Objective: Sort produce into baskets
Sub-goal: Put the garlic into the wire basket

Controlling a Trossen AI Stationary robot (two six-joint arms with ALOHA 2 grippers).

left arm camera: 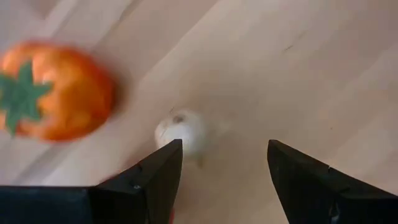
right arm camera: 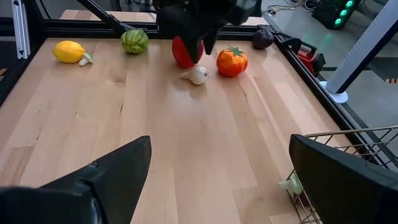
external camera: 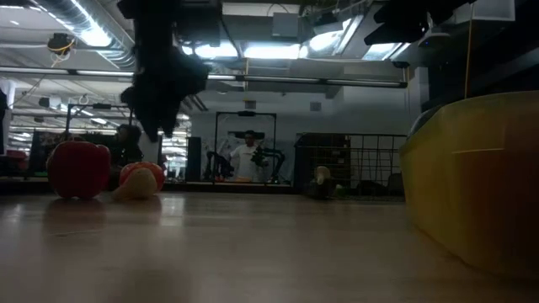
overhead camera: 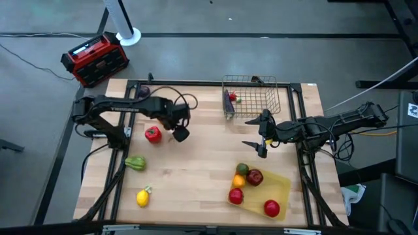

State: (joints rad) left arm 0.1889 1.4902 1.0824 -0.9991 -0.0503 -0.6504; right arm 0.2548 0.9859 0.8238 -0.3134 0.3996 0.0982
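High view, surface (overhead camera: 196, 170): pale wood with a dark frame, both arms reaching in from the sides.
Wire basket (overhead camera: 251, 98): at the far edge of the surface, right of centre; a purple piece and a small red one lie in its left part.
Yellow tray (overhead camera: 282, 186): near right corner, holding two red apples, another red fruit, an orange one and a green one, clustered toward its left side.
Red-and-black box (overhead camera: 95, 60): on the floor beyond the far left corner.
Left pincer (left arm camera: 221, 168): pointed down over the left-centre of the surface, fingers apart, nothing between them; a small white garlic-like piece (left arm camera: 181, 130) lies on the wood just ahead of one finger.
Right pincer (overhead camera: 260, 136): hovering between the wire basket and the yellow tray, fingers spread wide and empty.
Red pepper (overhead camera: 153, 134): on the surface just left of the left pincer.
Orange tomato (left arm camera: 56, 90): with a green star stem, near the garlic-like piece, not touching it.
Green pepper (overhead camera: 135, 162): nearer the front, left side.
Lemon (overhead camera: 142, 196): near the front left corner, well apart from the tray.
Dark purple piece (right arm camera: 263, 38): at the far left corner.
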